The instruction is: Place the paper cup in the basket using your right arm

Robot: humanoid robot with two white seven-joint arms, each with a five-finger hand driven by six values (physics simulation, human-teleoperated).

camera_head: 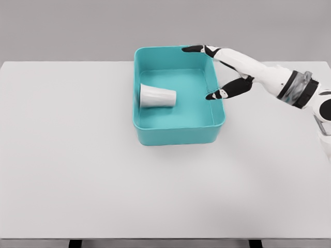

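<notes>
The white paper cup lies on its side inside the teal basket, toward its left wall, with the wide mouth pointing left. My right hand hovers over the basket's right rim, fingers spread and holding nothing. Its upper fingers reach over the back right corner, and the thumb tip hangs just inside the right wall. The cup is well apart from the hand. My left arm does not show.
The basket stands on a white table, slightly right of centre and near the far edge. My right forearm crosses above the table's right side.
</notes>
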